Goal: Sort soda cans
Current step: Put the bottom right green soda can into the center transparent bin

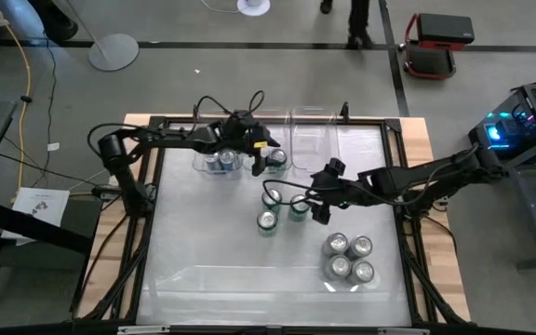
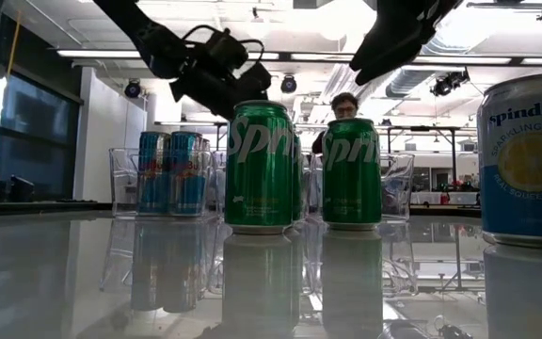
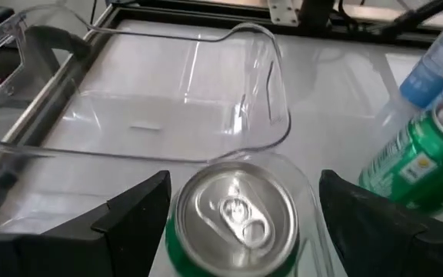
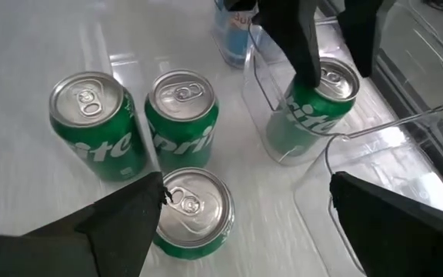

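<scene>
Four green cans (image 4: pixel 179 108) stand upright, tops up, mid-table: three loose beside my right gripper (image 1: pixel 322 197), jaws wide; one in a clear bin (image 3: pixel 206 115), my left gripper (image 3: pixel 241 211) spread around it.

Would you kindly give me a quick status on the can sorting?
Left gripper open, fingers astride a green can in a clear bin. Right gripper open above three green cans. Nothing in the way.

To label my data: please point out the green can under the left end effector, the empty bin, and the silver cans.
green can (image 3: pixel 233 211), left wrist view, top.
empty bin (image 3: pixel 279 92), left wrist view, rim.
silver cans (image 1: pixel 348 258), high view, tops.
</scene>
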`<state>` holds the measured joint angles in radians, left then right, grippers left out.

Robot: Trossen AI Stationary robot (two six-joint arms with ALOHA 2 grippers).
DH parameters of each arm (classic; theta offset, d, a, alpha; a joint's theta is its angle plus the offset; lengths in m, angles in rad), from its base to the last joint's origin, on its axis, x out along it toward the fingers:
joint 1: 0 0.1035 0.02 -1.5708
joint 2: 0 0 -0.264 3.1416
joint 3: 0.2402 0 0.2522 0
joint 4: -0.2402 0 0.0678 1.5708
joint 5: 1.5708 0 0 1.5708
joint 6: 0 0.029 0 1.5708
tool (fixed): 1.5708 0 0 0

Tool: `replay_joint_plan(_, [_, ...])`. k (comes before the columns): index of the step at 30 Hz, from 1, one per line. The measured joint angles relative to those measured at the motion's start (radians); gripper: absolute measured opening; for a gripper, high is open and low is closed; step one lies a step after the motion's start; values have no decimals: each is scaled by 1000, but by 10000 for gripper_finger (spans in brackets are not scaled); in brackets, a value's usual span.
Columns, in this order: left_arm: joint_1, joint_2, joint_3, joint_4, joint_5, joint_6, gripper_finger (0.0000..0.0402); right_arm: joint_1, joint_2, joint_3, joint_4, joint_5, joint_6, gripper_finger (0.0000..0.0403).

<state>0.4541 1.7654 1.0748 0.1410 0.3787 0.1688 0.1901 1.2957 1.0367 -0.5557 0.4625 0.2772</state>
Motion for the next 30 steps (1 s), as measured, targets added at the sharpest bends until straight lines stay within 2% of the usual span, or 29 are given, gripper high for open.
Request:
replay_joint_plan(13, [-3, 55, 8, 4, -19, -17, 308, 0, 0, 0, -1, -3, 14, 361])
replay_joint_plan(22, [-9, 53, 10, 15, -10, -18, 257, 0, 0, 0, -1, -4, 20, 361])
replay_joint_plan(30, [-9, 53, 10, 7, 20, -30, 254, 0, 0, 0, -1, -5, 13, 361])
